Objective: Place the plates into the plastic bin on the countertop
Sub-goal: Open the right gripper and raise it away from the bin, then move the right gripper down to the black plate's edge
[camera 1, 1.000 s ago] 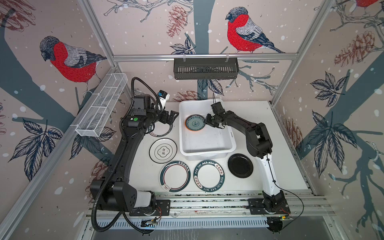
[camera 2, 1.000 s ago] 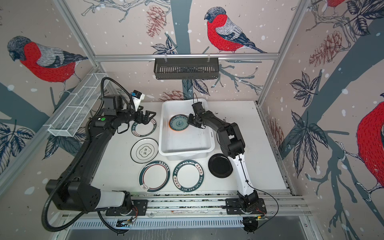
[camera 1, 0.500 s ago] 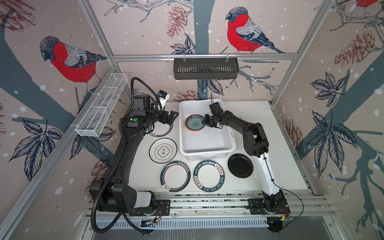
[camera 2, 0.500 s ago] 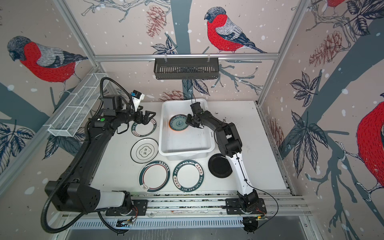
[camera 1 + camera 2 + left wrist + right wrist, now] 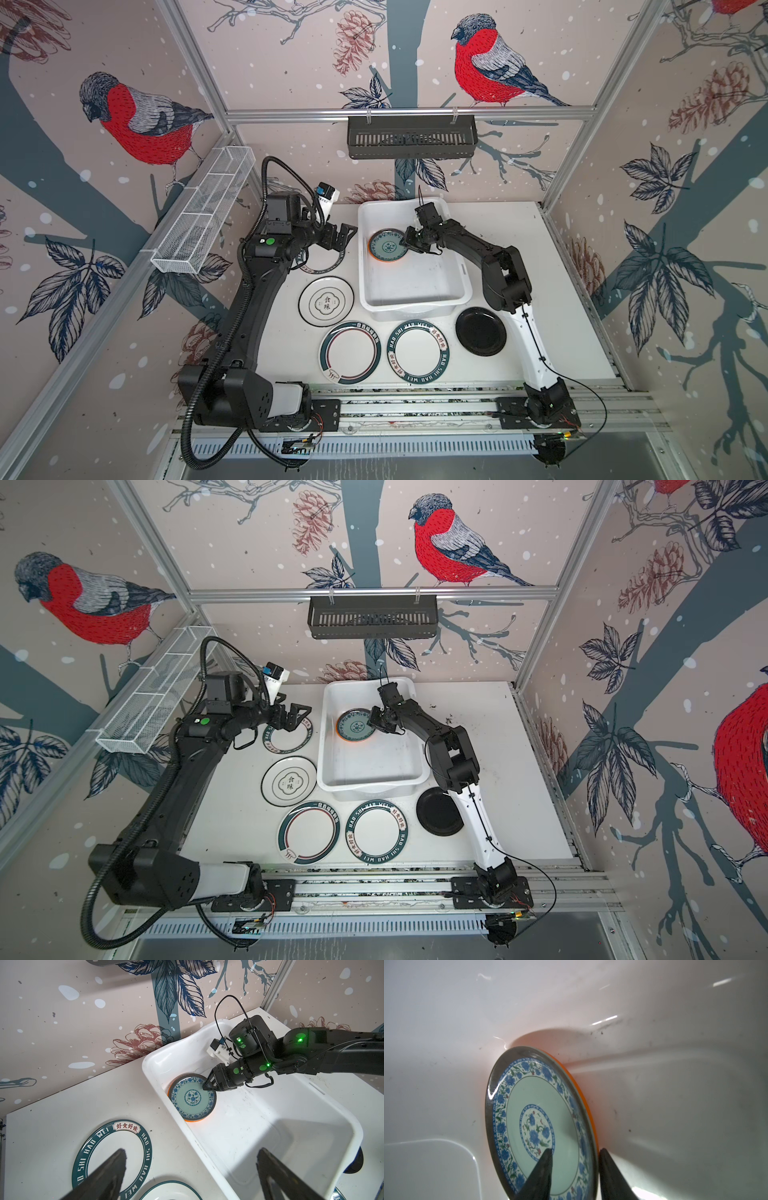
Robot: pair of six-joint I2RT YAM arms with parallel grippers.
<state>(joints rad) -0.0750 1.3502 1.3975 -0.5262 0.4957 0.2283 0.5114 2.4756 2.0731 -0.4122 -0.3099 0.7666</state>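
The white plastic bin [image 5: 415,307] stands on the countertop [image 5: 540,270]. Inside it a teal-patterned plate [image 5: 384,247] lies on an orange plate [image 5: 583,1093]. My right gripper [image 5: 575,1150] is open and straddles their rim, one finger over the teal face, the other outside the orange edge. In both top views it sits at the plate's right edge [image 5: 372,723]. My left gripper [image 5: 192,1150] is open wide and empty, hovering above a green-rimmed lettered plate [image 5: 322,268] just left of the bin. Several more plates lie on the countertop, among them a black plate [image 5: 481,336].
A black slotted rack [image 5: 411,137] hangs on the back wall. A white wire basket [image 5: 203,224] juts from the left wall. Aluminium rails [image 5: 415,405] with both arm bases edge the front. The right forearm [image 5: 469,245] spans the bin's right rim.
My right gripper has crept a little to the left onto the teal plate's rim and the arm's elbow followed. The teal plate has shifted slightly left; the plates on the countertop and the left arm have not moved.
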